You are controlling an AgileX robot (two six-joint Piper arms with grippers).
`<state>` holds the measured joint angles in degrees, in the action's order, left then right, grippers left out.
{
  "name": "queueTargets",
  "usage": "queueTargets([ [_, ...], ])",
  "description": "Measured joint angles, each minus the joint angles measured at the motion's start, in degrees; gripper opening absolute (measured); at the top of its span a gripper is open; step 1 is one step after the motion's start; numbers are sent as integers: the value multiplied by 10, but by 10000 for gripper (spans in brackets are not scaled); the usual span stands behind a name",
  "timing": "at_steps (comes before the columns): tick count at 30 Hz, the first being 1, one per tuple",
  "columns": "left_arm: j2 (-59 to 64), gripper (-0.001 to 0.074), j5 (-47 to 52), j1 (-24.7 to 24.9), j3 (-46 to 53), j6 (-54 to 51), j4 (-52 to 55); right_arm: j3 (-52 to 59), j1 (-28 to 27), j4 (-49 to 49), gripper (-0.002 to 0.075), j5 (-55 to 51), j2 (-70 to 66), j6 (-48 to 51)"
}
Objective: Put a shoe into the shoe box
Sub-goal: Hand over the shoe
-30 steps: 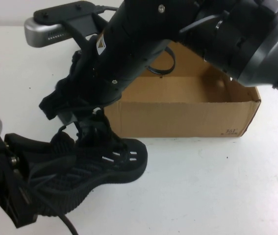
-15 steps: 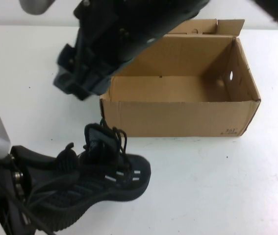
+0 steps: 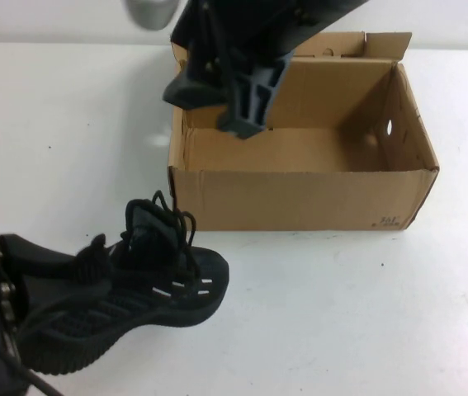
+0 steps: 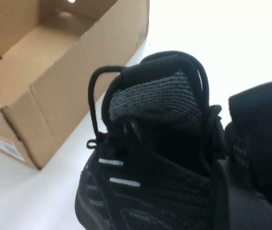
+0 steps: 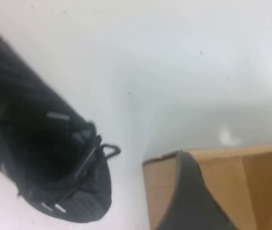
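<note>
Nearest us: left gripper (image 3: 11,285) at lower left corner of high view, fingers pressed together on heel of shoe (image 3: 134,289). Black sneaker hangs above white table (image 3: 341,313), toe pointing toward shoe box (image 3: 300,198), just short of its near wall. Not yet inside. Box stands open, interior bare.

Farther: right gripper (image 3: 229,95) hangs above box's left end, jaws apart, holding nothing.

We judge task barely begun: lifting shoe over near wall and setting it inside remains.

Nothing readable: the shoe box (image 3: 300,194) bears a small dark print and a label, both illegible
</note>
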<state>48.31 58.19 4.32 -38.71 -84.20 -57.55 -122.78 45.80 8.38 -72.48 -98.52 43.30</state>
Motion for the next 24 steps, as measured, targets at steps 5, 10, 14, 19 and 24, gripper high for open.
queueTargets([
  [5, 19, 66, 96, -48, -78, -6, 5, 54, -93, 162, 359, 0, 28, 105],
  [10, 59, 65, 122, -54, -142, -3, 4, 143, -151, 263, 358, 1, 66, 186],
  [14, 73, 65, 122, -55, -171, -2, 5, 209, -161, 291, 358, 3, 102, 233],
  [19, 73, 64, 124, -53, -186, 8, -16, 275, -161, 305, 358, 4, 123, 253],
  [24, 72, 64, 124, -12, -186, 30, -21, 304, -161, 308, 358, 7, 123, 254],
])
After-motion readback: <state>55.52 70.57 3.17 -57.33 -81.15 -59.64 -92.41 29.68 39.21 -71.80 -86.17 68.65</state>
